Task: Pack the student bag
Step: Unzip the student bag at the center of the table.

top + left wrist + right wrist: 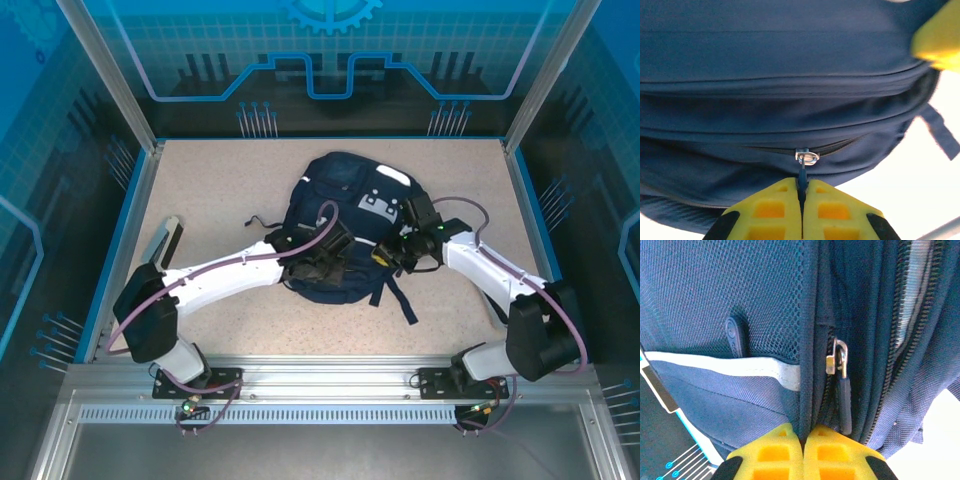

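Observation:
The student bag [350, 215], navy with white patches, lies flat in the middle of the table. My left gripper [325, 262] is at its near edge. In the left wrist view that gripper [802, 186] is shut on the dark pull tab of a zipper slider [806, 157], with the zipper line running left and right of it. My right gripper [392, 255] sits at the bag's right side. In the right wrist view that gripper [803, 434] is shut on a piped fabric seam of the bag [740, 300]. A metal zipper pull [841, 390] hangs just right of the seam.
A light grey and black flat item [168, 240] lies by the left wall of the table. A dark strap [402, 300] trails from the bag toward the near edge. A yellow finger [939, 37] of the other gripper shows at the top right of the left wrist view.

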Robot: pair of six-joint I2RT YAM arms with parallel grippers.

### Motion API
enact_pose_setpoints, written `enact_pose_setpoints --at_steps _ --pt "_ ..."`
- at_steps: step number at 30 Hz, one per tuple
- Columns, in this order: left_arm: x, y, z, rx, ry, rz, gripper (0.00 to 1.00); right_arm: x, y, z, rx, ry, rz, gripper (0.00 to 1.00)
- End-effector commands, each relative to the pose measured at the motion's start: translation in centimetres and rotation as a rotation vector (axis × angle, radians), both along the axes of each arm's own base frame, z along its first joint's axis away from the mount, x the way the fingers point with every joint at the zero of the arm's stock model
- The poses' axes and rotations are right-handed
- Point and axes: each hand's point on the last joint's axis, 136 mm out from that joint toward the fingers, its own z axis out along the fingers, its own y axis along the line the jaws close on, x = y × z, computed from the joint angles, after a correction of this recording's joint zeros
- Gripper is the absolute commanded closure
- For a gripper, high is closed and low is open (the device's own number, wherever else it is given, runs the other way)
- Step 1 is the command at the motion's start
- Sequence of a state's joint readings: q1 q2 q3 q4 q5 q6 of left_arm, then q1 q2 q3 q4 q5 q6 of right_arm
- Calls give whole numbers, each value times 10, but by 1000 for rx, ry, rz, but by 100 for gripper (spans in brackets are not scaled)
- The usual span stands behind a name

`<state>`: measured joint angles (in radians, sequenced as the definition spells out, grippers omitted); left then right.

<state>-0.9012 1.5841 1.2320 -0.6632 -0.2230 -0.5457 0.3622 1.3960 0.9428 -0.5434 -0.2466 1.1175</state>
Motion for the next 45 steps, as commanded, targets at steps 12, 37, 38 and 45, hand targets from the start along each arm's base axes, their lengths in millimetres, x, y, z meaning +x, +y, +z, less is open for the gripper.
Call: enact_pose_setpoints --at_steps 12,37,38,45 --pt "56 87 -7 144 -141 127 100 26 -83 8 -230 -78 -56 100" --pt "96 32 36 -199 -314 -170 100 34 -38 45 -352 -164 337 42" --pt "91 28 38 -210 -312 -188 100 31 -25 48 -369 -190 387 41" --pt "76 27 44 -248 -325 -189 100 31 49 57 -432 -369 800 46"
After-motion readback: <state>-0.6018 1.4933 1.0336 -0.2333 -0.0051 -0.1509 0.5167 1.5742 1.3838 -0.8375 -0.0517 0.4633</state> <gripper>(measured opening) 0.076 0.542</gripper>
